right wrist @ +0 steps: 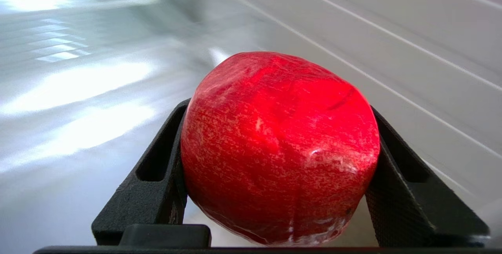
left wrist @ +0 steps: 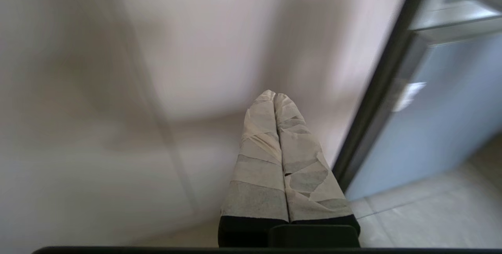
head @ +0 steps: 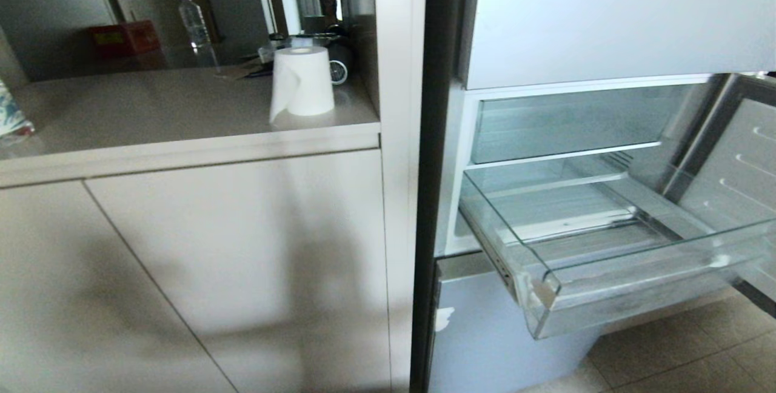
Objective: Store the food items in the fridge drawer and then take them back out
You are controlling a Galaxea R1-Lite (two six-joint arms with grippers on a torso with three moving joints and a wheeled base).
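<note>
Closest to us, our right gripper is clamped on the red apple-like fruit, its two black fingers pressing the fruit's opposite flanks so that the fruit fills the gap and bulges forward past the tips. We judge it a firm, rounded, fairly light load with a smooth, glossy skin that could slip or bruise under a hard squeeze, so the hold belongs where it is now, across the widest part. Behind the fruit we see only pale ribbed surfaces, and neither the right arm nor the fruit shows in the head view, so we cannot say how near the fruit is to its goal. Our left gripper is parked low before the cabinet front, its taped fingers pressed together on nothing. Farther off, the fridge drawer stands pulled out of the open fridge, clear and bare of fruit as far as we can see, above the blue-grey lower front. Beyond it, a paper roll stands on the counter. The ribbed second fruit is nowhere in view.
</note>
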